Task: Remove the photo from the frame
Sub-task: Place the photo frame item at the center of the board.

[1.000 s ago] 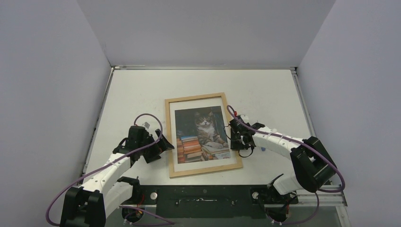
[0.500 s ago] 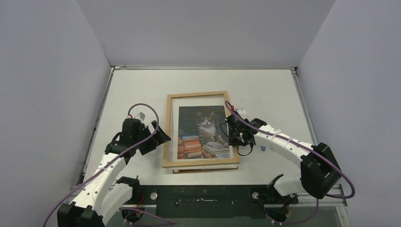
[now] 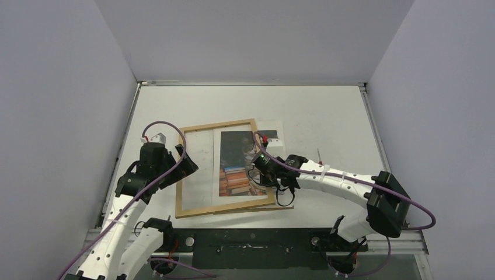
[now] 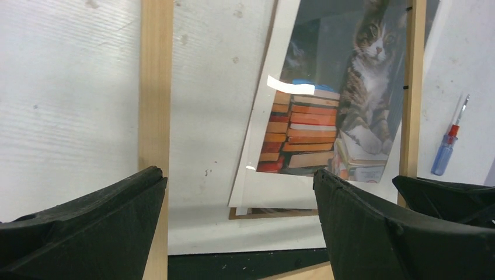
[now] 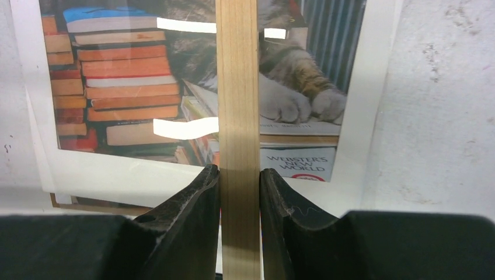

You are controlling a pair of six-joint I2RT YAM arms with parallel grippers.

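Observation:
The light wooden frame (image 3: 217,123) hangs skewed and shifted left. The cat photo (image 3: 236,175) lies on the table beneath it, partly outside the frame's right rail, on a brown backing panel (image 3: 283,206). My right gripper (image 3: 264,169) is shut on the frame's right rail (image 5: 238,105), with the photo (image 5: 117,76) below. My left gripper (image 3: 185,169) is open beside the left rail (image 4: 156,87). In the left wrist view its fingers (image 4: 87,227) spread wide over the frame's opening and the photo (image 4: 333,116) shows beyond.
A blue and red screwdriver (image 4: 448,146) lies on the table right of the frame. White walls close in the left, right and back of the table (image 3: 327,111). The black mounting rail (image 3: 251,239) runs along the near edge.
My right gripper has carried the frame left and off the photo, turning it. The photo and backing stayed on the table. My left gripper has drawn back to the left.

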